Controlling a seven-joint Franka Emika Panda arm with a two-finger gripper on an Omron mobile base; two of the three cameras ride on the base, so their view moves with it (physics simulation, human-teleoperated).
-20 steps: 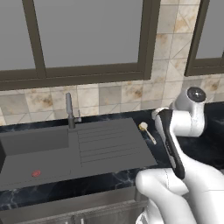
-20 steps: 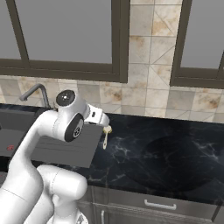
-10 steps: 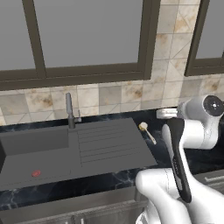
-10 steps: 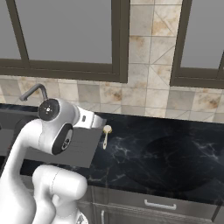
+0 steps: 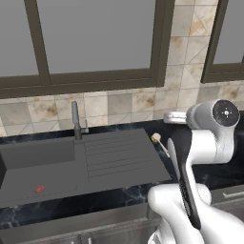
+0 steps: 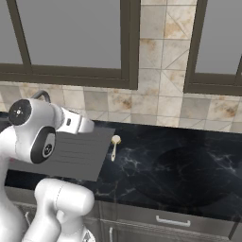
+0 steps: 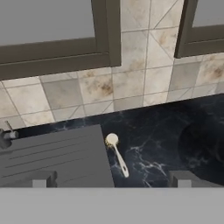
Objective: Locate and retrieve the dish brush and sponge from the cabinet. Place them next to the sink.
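Risk: sponge isn't by the sink (image 5: pixel 71 164) yet, so task prob half done; arm swinging back w/ pincer (image 7: pixel 111 179) wide and empty could clip the brush (image 7: pixel 117 158) off the table (image 6: pixel 189 165). Brush lies flat just beside drainboard edge: slim white handle, small yellowish head toward wall.
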